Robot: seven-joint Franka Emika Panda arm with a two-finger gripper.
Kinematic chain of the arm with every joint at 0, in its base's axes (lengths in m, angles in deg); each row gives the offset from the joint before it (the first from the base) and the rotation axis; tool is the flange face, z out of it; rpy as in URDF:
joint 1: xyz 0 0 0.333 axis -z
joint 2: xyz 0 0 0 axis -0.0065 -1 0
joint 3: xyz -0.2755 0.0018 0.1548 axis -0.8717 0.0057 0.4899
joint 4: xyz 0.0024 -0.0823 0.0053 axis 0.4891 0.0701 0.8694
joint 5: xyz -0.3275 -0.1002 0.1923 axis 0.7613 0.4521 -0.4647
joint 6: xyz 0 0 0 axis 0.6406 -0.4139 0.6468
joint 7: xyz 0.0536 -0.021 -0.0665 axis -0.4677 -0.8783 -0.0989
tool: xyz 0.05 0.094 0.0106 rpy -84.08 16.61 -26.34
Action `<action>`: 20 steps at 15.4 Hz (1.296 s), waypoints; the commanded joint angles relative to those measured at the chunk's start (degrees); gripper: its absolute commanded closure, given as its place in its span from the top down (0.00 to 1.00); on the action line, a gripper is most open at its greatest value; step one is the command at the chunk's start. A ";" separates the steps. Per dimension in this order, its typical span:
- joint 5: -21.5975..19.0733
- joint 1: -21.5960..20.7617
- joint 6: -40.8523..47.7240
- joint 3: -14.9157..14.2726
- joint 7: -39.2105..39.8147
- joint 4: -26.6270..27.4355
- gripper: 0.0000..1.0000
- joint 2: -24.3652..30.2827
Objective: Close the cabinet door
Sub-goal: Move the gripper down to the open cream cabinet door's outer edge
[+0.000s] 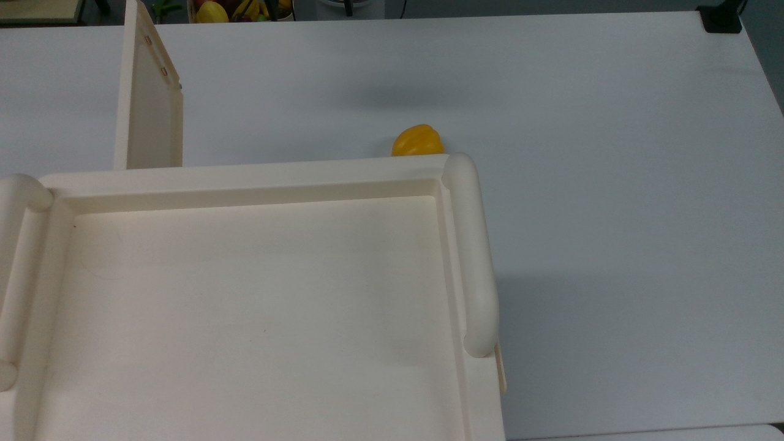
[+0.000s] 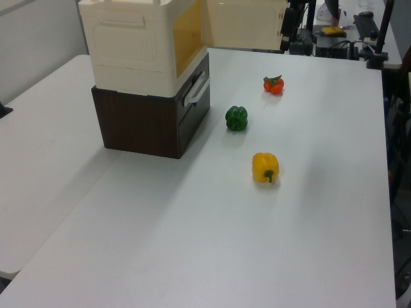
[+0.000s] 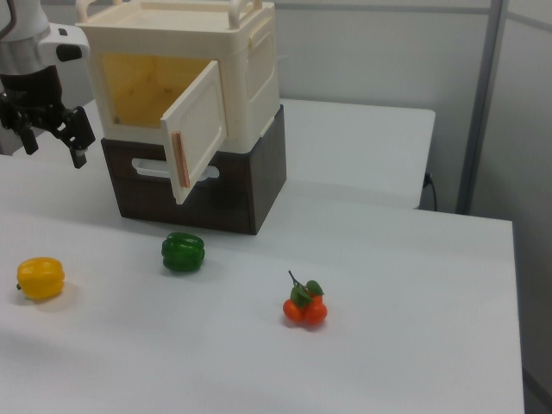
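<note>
The cream cabinet [image 3: 250, 60] stands on a dark brown base, and its recessed top [image 1: 245, 177] fills the lower left of the top view. The cabinet door [image 3: 197, 129] stands swung out, showing the yellowish inside. It appears as an upright panel [image 1: 150, 104] at the top view's left and as a flat panel [image 2: 244, 24] beyond the cabinet [image 2: 128, 45] in the left view. My gripper [image 3: 53, 145] hangs open and empty at the right view's left. It is beside the cabinet's open front and apart from the door.
On the white table lie a yellow pepper [image 3: 40, 278] [image 2: 265, 167] [image 1: 418, 141], a green pepper [image 3: 183, 252] [image 2: 236, 119] and red tomatoes [image 3: 304, 309] [image 2: 273, 84]. The brown drawer unit [image 2: 148, 125] with a white handle carries the cabinet.
</note>
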 commanded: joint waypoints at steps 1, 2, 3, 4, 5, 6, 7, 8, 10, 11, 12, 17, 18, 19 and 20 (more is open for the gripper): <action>0.10 -0.21 -0.39 -0.53 -0.20 0.61 1.00 1.01; 0.10 -0.21 -0.47 -0.53 -0.03 0.61 1.00 1.01; 0.10 -0.12 -0.48 -0.53 0.15 0.61 1.00 1.01; 0.01 -0.03 -0.48 -0.53 0.15 0.52 1.00 1.01; -0.16 0.05 -0.48 -0.53 0.76 0.52 0.88 0.92; -0.43 0.05 -0.56 -0.53 2.25 0.52 0.68 0.92; -0.60 0.14 -0.56 -0.53 3.65 0.52 0.40 0.92; -1.21 0.23 -0.48 -0.53 3.49 0.44 0.21 0.83; -2.01 1.10 1.62 -0.62 2.88 0.43 0.06 1.18; -2.01 1.28 2.85 -0.88 2.88 0.09 0.03 1.18; -2.01 1.55 3.30 -1.15 2.88 0.08 0.02 1.27; -0.08 4.45 7.70 -4.03 6.02 0.17 0.02 1.36; 0.01 4.45 7.79 -6.14 9.00 0.34 0.02 1.36; 0.10 4.45 7.96 -8.07 13.12 0.52 0.02 1.45; 0.53 4.54 7.70 -9.83 17.42 0.61 0.01 1.27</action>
